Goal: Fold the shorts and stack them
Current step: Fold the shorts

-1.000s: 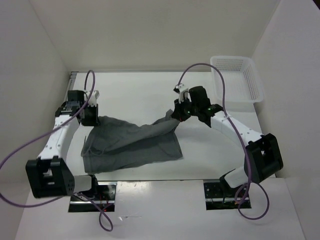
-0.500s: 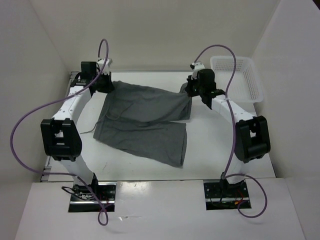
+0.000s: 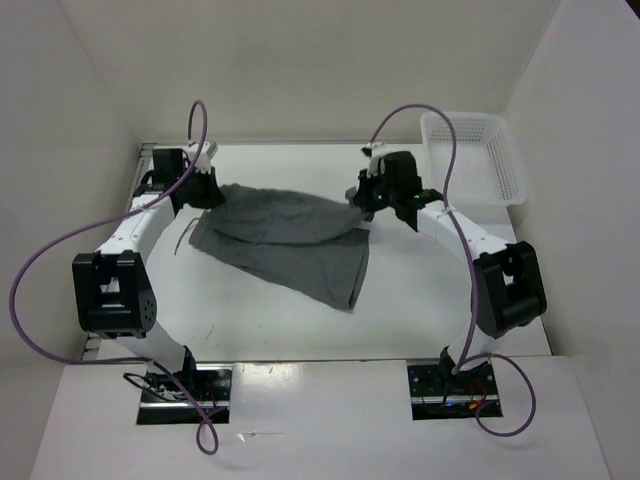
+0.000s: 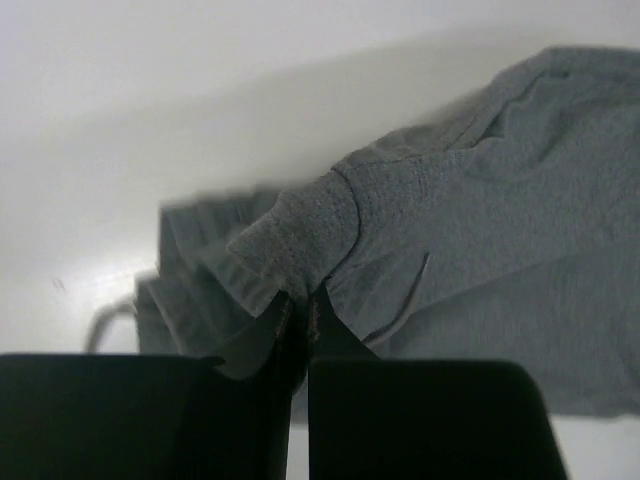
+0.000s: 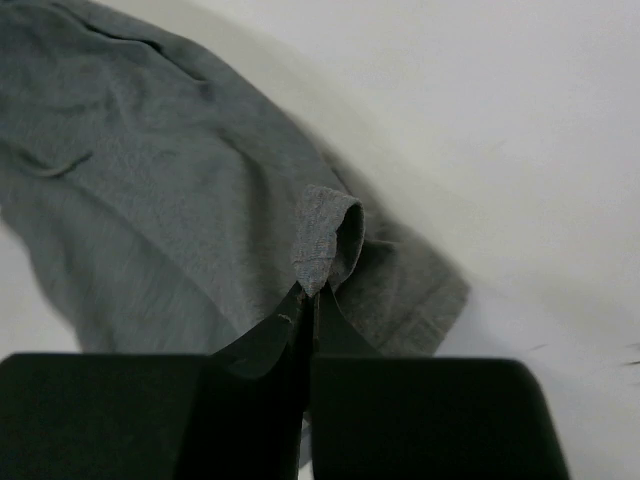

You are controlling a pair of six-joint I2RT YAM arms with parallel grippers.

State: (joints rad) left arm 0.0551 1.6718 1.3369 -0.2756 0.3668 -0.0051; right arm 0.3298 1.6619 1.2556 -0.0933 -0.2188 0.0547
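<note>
The grey shorts (image 3: 290, 235) hang stretched between my two grippers across the middle of the table, their lower part draped down toward the near side. My left gripper (image 3: 212, 192) is shut on one corner of the shorts at the left. In the left wrist view the fingertips (image 4: 300, 300) pinch a fold of the shorts (image 4: 480, 220). My right gripper (image 3: 362, 198) is shut on the other corner at the right. In the right wrist view the tips (image 5: 310, 295) pinch a small fold of the shorts (image 5: 150, 190).
A white mesh basket (image 3: 475, 155) stands at the back right corner. White walls close in the table on the left, back and right. Purple cables loop above both arms.
Both grippers have drawn back toward the near side from the far edge, still holding the shorts. The shorts now lie narrower, with the upper layer folded over the lower part.
</note>
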